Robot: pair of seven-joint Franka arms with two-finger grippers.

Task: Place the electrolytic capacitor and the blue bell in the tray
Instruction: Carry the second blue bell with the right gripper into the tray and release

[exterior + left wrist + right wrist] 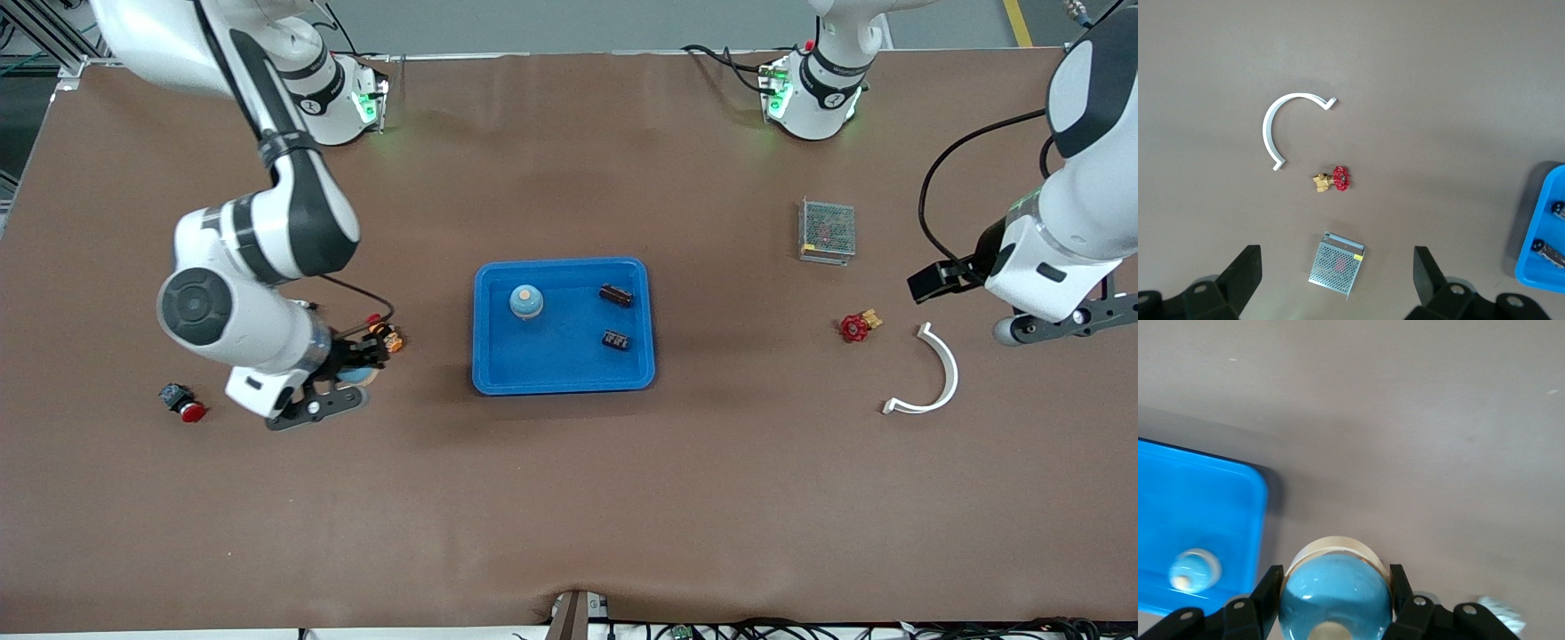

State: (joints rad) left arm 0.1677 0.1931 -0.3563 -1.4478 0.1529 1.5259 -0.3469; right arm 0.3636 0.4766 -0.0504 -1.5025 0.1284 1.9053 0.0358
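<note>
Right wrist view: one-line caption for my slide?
Right tool shut on a blue domed bell, beside the bright blue plastic tray.

You have open brown table point(569, 498) all along the edge nearest the front camera, and another bare stretch between the tray point(498, 373) and the arms' bases. Inside the tray, one blue bell point(525, 301) and one dark capacitor point(616, 295) take up the half farther from the camera; a second capacitor lies just inside the nearer half. The right gripper point(342, 378), clamped on a second blue bell point(1336, 593), has bare table between it and the tray's rim. Beside it sit a small orange part point(389, 339) and a red push button point(183, 403). Toward the left arm's end, the mesh box point(827, 230), red valve point(856, 327) and white curved clip point(933, 373) stand well apart, with passable gaps between them.
</note>
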